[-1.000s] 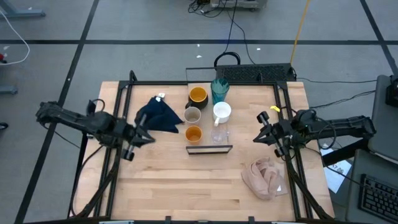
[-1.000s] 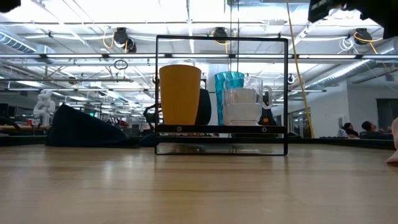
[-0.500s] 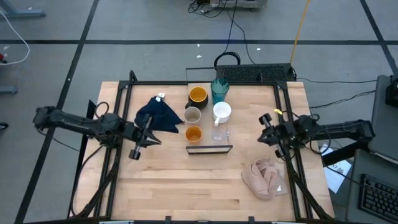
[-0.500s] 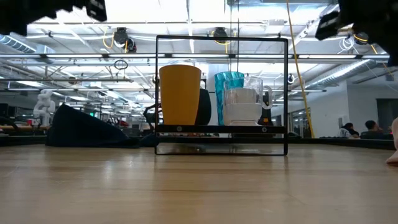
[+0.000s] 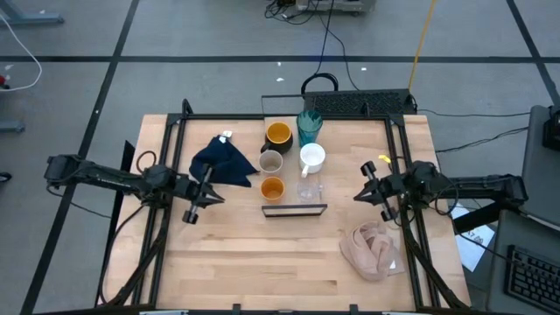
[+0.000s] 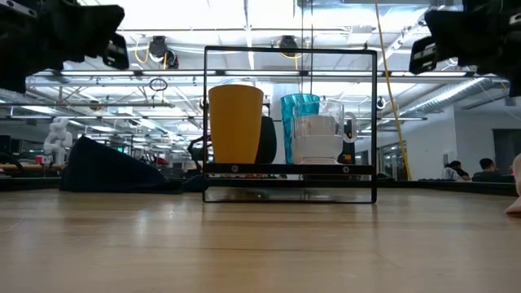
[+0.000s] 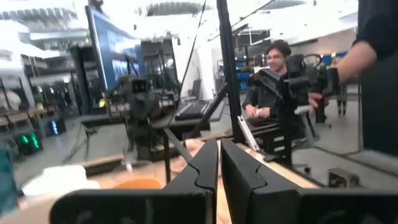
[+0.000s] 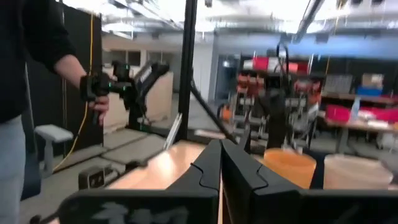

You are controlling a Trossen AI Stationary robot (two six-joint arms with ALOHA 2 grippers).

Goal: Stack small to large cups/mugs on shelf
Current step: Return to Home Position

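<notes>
Light planked wood on the tabletop, smooth with a soft sheen. The shelf has a dark matt front edge, and the thin dark frame over it is of unclear material. The small clear glass is transparent and glossy. The teal ribbed tumbler is translucent with a ribbed wall. The white mug is smooth and glossy, the small orange cup matt. The dark navy cloth and pink-beige cloth – soft fabric, crumpled, matt. The left gripper and right gripper – matt dark plastic look.
</notes>
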